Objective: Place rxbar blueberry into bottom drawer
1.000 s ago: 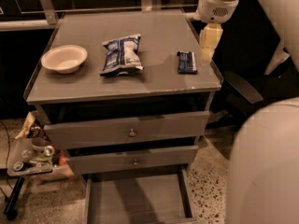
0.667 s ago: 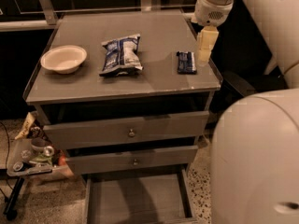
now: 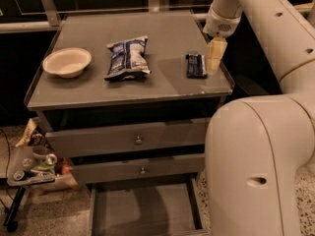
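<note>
The rxbar blueberry [image 3: 196,65] is a small dark blue bar lying flat on the grey cabinet top [image 3: 172,85], near its right edge. My gripper [image 3: 215,56] hangs from the white arm just to the right of the bar, its pale fingers pointing down close to the top's right edge. It holds nothing that I can see. The bottom drawer [image 3: 142,210] is pulled out at floor level below the two upper drawers, and its grey tray shows nothing inside.
A blue-and-white chip bag [image 3: 128,58] lies at the middle of the top and a white bowl [image 3: 67,62] at the left. The arm's big white body [image 3: 256,166] fills the lower right. A small stand with clutter [image 3: 32,168] is at the lower left.
The arm has swung in and down, and the gripper now sits closer to the right side of the bar. The bar, bag and bowl have not moved.
</note>
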Robot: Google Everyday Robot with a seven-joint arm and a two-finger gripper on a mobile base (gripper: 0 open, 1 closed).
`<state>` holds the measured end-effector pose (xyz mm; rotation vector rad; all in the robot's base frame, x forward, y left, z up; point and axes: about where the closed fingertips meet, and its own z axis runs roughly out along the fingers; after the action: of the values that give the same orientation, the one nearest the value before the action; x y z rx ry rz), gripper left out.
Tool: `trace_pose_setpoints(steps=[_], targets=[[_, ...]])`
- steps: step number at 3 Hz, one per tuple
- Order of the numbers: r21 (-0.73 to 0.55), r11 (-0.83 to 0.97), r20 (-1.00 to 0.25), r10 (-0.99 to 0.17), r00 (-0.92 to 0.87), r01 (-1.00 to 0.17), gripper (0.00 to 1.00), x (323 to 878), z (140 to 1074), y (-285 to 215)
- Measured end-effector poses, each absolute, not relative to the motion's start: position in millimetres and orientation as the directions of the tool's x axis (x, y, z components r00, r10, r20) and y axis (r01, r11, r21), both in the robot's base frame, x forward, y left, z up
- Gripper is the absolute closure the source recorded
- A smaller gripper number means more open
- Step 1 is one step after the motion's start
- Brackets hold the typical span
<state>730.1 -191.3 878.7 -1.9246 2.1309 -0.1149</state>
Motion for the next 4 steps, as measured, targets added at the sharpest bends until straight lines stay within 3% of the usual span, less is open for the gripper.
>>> trace_pose_setpoints(steps=[4], targets=[[-0.158, 0.092, -0.188, -0.980, -0.062, -0.983, 0.00, 738.3, 828.8, -170.3]])
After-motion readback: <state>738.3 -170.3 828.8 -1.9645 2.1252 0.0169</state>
